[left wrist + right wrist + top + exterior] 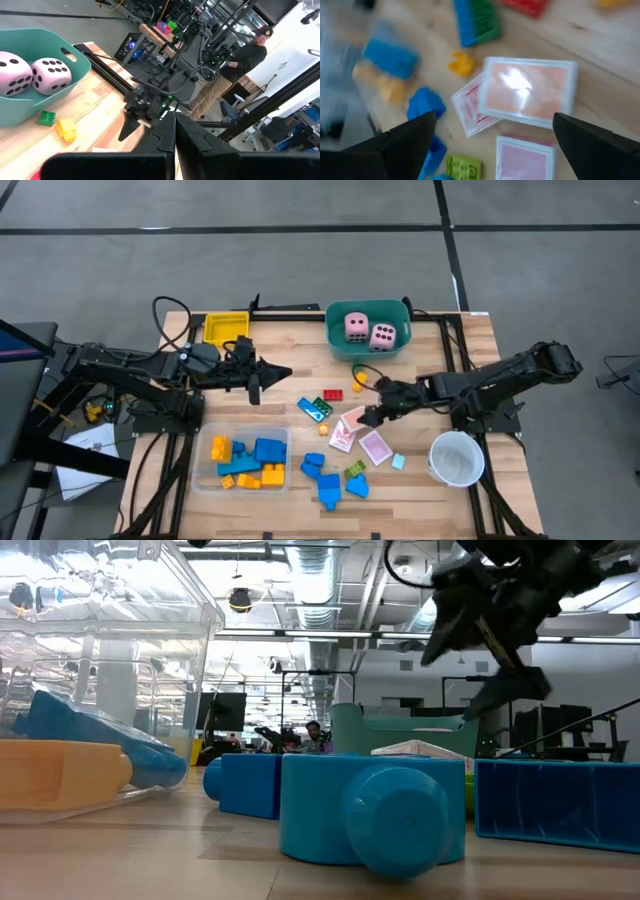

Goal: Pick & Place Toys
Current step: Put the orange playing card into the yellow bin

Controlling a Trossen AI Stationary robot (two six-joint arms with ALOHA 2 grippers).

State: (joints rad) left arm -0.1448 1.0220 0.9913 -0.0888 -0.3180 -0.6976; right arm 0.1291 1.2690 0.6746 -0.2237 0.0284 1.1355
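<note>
The toys are lying sorted only in part, which reads as a pick-and-place job midway. Two pink dice [369, 331] are sitting side by side in the teal tub [340, 345] at the far edge of the tabletop [440, 490]. Blue and yellow-orange blocks [250, 460] are lying in the clear tray [203, 480] near the front. The rest are loose between them: pink-white cards [352, 430] overlapping one another at mid-table, a red block [332, 394], a blue-green block [314, 408] and a cluster of blue blocks [325, 478] nearer the front edge. A white cup [456, 458] is standing to the right, and a yellow tray [225, 329] is sitting at the far left.

The right end effector [374, 412] is reaching in from the right side, arm stretched low across the tabletop, and is hovering just above the cards. In the right wrist view its two fingers [405, 140] are standing spread wide to either side of the topmost card [527, 90], with nothing between them. Judging by this, a card is the next toy to be picked; thin and flat, it will likely be awkward to lift.

The left end effector [252, 378] is waiting over bare wood left of the toys, arm folded in from the left edge, fingers closed together and holding nothing.
</note>
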